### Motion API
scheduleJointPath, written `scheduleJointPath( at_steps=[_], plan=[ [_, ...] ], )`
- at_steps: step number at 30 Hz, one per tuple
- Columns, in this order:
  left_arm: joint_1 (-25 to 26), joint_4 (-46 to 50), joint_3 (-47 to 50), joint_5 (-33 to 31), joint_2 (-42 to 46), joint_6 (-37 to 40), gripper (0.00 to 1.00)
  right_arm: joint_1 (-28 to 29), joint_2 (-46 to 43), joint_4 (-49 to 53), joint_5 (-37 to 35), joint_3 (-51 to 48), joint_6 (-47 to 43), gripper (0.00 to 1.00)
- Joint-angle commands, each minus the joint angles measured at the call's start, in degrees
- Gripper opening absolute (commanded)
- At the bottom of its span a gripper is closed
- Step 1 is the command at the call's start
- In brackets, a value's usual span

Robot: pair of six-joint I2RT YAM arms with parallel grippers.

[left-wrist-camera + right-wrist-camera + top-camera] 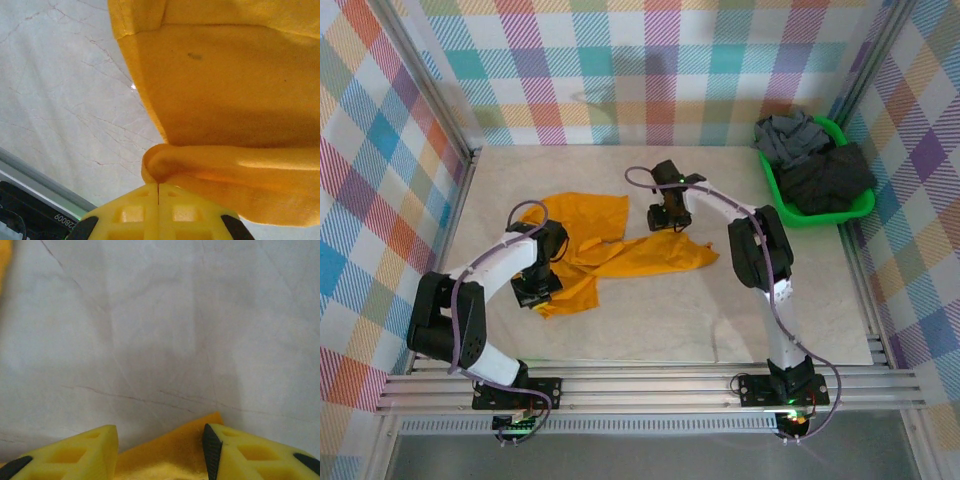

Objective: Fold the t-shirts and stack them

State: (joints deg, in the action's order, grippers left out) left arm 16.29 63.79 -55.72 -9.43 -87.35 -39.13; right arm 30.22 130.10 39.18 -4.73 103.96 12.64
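Observation:
A mustard-orange t-shirt point(610, 250) lies crumpled across the middle of the table. My left gripper point(535, 285) is at its lower left edge. In the left wrist view that left gripper point(158, 189) is shut on a rolled fold of the orange t-shirt point(225, 100), which hangs above the tabletop. My right gripper point(665, 218) is at the shirt's upper right part. In the right wrist view the right gripper point(160, 442) is open, and a corner of the orange cloth point(172, 447) lies between its fingers. A mid-grey t-shirt point(790, 135) and a dark charcoal one point(835, 178) are bunched in the basket.
A green plastic basket point(817, 213) stands at the back right by the wall. Plaid walls close in the left, back and right. Pale marble tabletop point(720, 310) lies in front of the orange shirt. A metal rail point(650, 385) runs along the near edge.

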Motion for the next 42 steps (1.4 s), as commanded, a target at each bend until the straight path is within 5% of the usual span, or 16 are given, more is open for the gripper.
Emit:
scheduleJointPath(
  at_steps=[1, 15, 29, 42],
  plan=[
    [-0.4, -0.14, -1.26, 1.08, -0.88, 0.51, 0.0, -1.03, -1.86, 2.15, -4.82, -2.66, -1.53, 0.51],
    [-0.39, -0.8, -0.95, 2.3, -1.11, 0.7, 0.0, -1.7, -0.7, 6.87, -10.78, -0.18, 0.55, 0.55],
    [-0.39, -1.16, -0.96, 2.66, -1.42, 0.75, 0.0, -1.96, -2.65, 8.05, -8.95, 2.74, 2.78, 0.0],
    [-0.39, -2.7, -2.29, 2.05, -3.5, 0.56, 0.0, -3.8, -17.53, 15.99, -10.56, 4.98, 6.14, 0.0]
  ],
)
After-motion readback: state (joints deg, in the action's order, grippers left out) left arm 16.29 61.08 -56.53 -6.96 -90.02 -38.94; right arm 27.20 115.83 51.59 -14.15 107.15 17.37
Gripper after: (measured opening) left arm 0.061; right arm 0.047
